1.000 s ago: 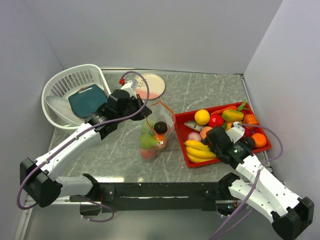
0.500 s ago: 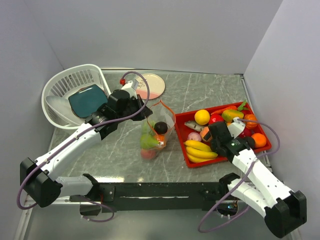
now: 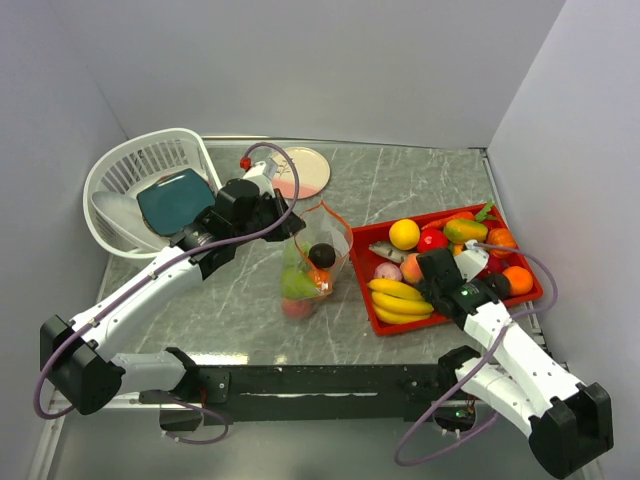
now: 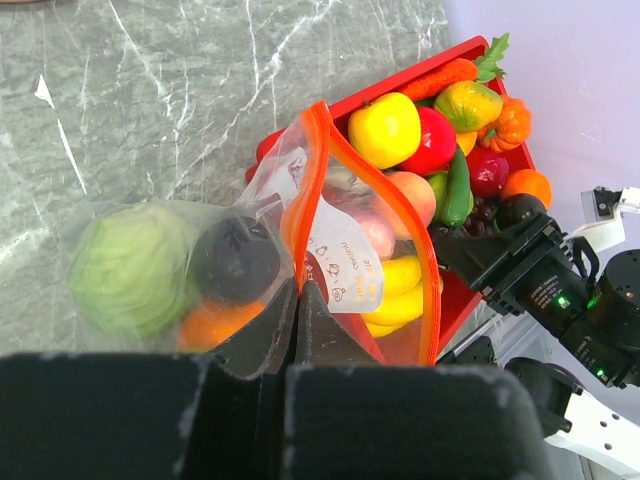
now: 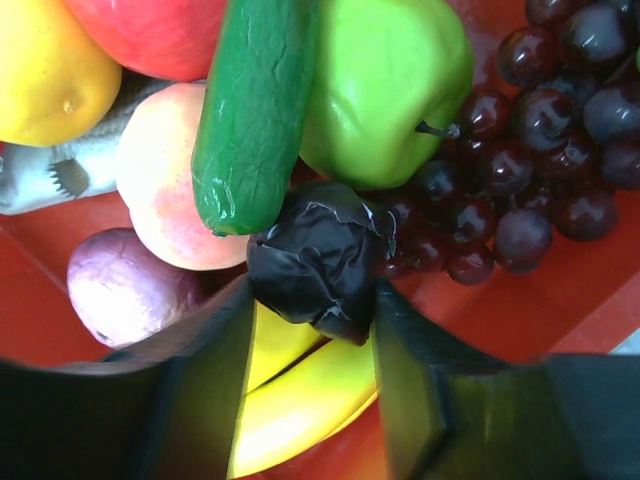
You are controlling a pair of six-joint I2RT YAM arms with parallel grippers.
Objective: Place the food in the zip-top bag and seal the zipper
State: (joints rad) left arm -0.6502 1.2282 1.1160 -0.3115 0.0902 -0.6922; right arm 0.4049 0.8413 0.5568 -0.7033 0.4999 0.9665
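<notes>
Standing on the counter (image 3: pixel 400 185) near its middle, zip-top bag (image 3: pixel 305 265) is clear and floppy, mouth gaping upward. Zipper (image 4: pixel 300 215) is an orange-red strip, its two sides spread apart into a pointed loop, unsealed. Through the plastic: a pale green cabbage-like ball (image 4: pixel 130 265), a dark round fruit (image 4: pixel 235 260), an orange piece (image 4: pixel 215 320) underneath.

Left end effector (image 4: pixel 300 300) is pinched closed on the near rim of the bag mouth, fingers pressed together over the strip, holding that side up.

Rest of the food lies piled in the red tray (image 3: pixel 360 272) right of the bag. Right end effector (image 5: pixel 312 290) is down in the tray, fingers closed against both sides of a dark wrinkled fruit (image 5: pixel 320 250). Packed around it: green cucumber (image 5: pixel 255 110), green apple (image 5: pixel 385 85), dark grapes (image 5: pixel 540 150), peach (image 5: pixel 175 190), bananas (image 5: pixel 300 380) below.

Edges: the tray's left wall sits just beside the bag, a narrow strip of counter between. The tray's far right corner lies close to the right wall. White lattice basket (image 3: pixel 120 170) fills the back left corner, and a pink plate (image 3: pixel 300 172) is near the back edge behind the left wrist. Bare counter shows in front of the bag and across the back right.
</notes>
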